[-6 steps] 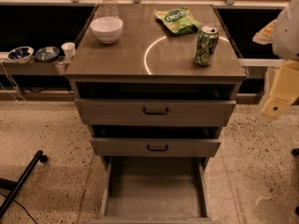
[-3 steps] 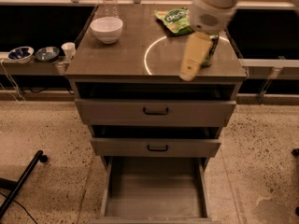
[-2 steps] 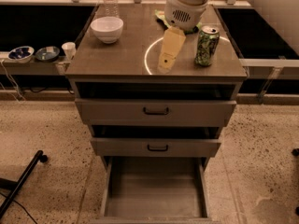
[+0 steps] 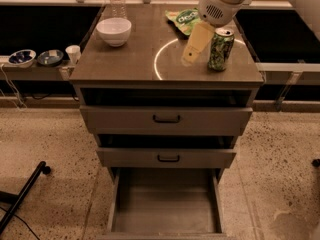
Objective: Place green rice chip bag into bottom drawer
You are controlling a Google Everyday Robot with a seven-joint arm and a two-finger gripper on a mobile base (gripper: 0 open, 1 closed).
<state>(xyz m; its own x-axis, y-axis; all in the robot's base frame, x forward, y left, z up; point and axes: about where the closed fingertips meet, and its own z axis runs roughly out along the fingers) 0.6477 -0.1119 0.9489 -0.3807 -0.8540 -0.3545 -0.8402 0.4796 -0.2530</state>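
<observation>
The green rice chip bag [image 4: 182,19] lies flat at the back of the cabinet top, partly covered by my arm. My gripper [image 4: 193,49] hangs above the cabinet top just in front of the bag, pointing down and to the left, right beside the green drink can [image 4: 220,49]. It holds nothing. The bottom drawer [image 4: 165,215] is pulled out at floor level and its flat grey floor is bare.
A white bowl [image 4: 114,31] sits at the cabinet top's back left, with a clear bottle [image 4: 116,4] behind it. The two upper drawers [image 4: 166,119] are slightly ajar. Small bowls and a cup [image 4: 74,53] sit on a low shelf at left. A black stand leg [image 4: 25,194] lies on the floor at left.
My arm has swung in from the right edge over the cabinet top. It first reached the middle front, then shifted back and right, closer to the bag and can.
</observation>
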